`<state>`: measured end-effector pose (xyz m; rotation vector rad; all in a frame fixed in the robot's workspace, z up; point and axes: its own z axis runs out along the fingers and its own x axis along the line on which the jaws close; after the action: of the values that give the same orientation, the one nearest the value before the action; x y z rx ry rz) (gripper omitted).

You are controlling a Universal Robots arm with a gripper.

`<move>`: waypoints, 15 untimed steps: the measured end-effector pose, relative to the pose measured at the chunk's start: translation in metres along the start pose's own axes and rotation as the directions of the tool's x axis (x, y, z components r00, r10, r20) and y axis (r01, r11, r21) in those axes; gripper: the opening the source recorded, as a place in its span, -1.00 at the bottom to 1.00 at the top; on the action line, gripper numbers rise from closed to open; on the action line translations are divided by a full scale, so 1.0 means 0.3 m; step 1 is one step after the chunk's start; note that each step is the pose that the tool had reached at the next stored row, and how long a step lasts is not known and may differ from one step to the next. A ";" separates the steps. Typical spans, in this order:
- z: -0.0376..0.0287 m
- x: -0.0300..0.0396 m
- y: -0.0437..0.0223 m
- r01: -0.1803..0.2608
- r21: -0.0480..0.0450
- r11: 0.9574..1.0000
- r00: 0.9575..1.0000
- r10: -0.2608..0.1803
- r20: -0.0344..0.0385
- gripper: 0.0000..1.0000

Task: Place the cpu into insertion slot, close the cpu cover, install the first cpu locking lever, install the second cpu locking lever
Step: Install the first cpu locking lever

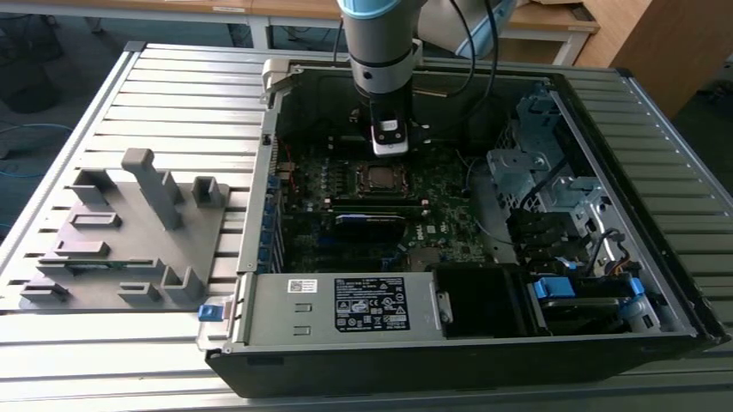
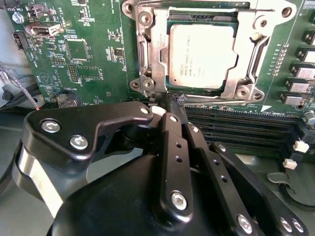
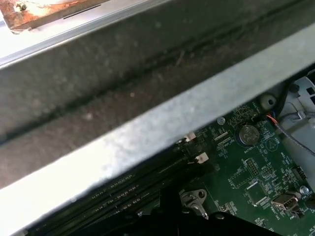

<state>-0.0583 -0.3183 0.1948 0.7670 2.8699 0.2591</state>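
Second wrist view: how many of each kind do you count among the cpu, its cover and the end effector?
cpu: 1
cover: 1
end effector: 1
Total: 3

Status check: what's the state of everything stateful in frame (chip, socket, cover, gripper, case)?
Silvery-grey square cpu: seated flat, face up.
Dark square insertion slot: filled by the chip.
Thin silvery metal cpu cover: down, framing the chip.
Black gripper: fingers together, tips at the slot's corner.
Black computer case: lying on its side, side panel off.
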 end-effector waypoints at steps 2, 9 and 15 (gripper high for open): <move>-0.008 -0.001 0.002 0.000 0.000 1.000 1.000 0.000 0.000 -0.80; -0.021 0.006 0.009 -0.001 0.000 1.000 1.000 0.001 0.000 -0.80; -0.020 0.017 0.018 -0.007 0.001 1.000 1.000 0.007 0.002 -0.80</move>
<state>-0.0613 -0.3120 0.2012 0.7770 2.8666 0.2582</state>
